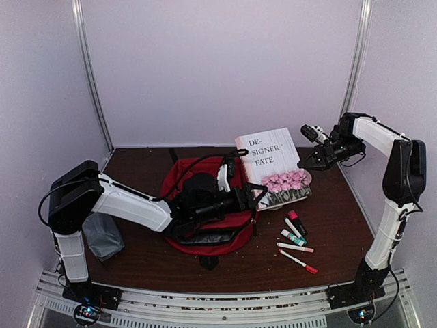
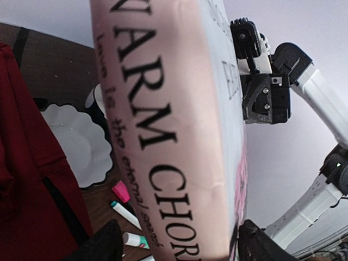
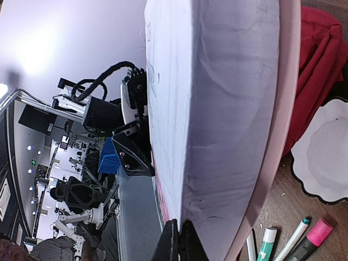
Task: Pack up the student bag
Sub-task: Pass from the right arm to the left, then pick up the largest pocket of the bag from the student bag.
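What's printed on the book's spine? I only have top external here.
Observer: Left wrist shows big black letters running along the spine of the book, roughly "WARM CHOR", with the rest cut off by the frame.
Operator: Left tool clamped on it?
Observer: Doesn't look so. The left tool straddles the spine with its jaws wide, and there is a visible gap between the spine and one finger.
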